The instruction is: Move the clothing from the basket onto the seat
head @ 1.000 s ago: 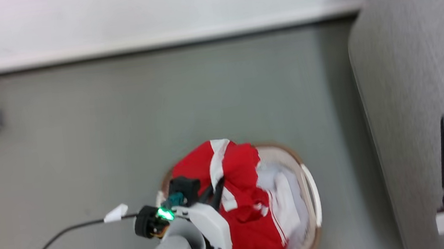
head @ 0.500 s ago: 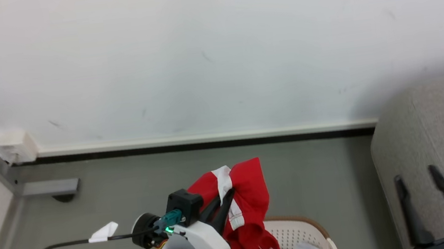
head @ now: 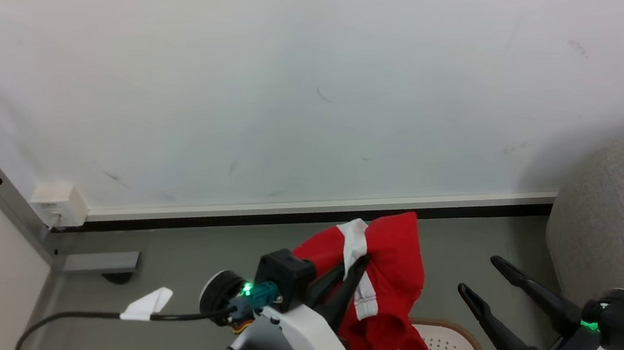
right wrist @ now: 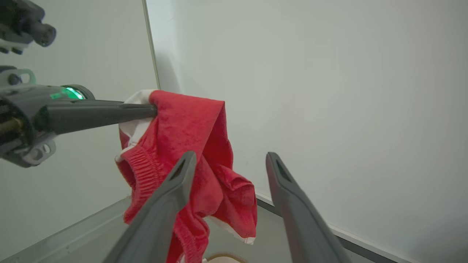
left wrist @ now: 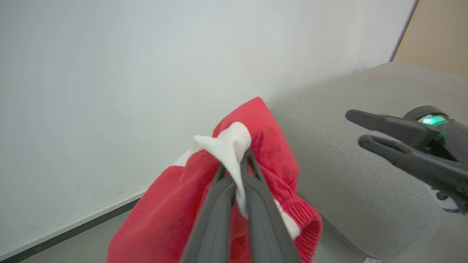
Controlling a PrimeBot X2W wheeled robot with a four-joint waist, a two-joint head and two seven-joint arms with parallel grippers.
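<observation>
The clothing in my grasp is a red garment (head: 388, 254) with a white stripe, hanging in the air in front of the wall. My left gripper (head: 360, 263) is shut on its white stripe (left wrist: 234, 146), and the rest dangles down toward the basket (head: 451, 335), whose cream perforated wall and brown rim peek in at the bottom edge. Right of the garment, my right gripper (head: 479, 274) stands open with nothing between its fingers (right wrist: 182, 171); it is apart from the cloth. The grey sofa seat (head: 623, 222) lies at the far right, also behind the right gripper (left wrist: 354, 127).
A white wall with a dark baseboard (head: 293, 215) closes off the back. At the left stand a grey metal post with a foot (head: 101, 262) and a white wall box (head: 60, 203). A black cable with a white tag (head: 145, 305) trails over the grey floor.
The head camera has swung upward, so the wall has grown and the basket has sunk low. My left gripper has lifted the red garment out of the basket. The right gripper now shows nearer the garment.
</observation>
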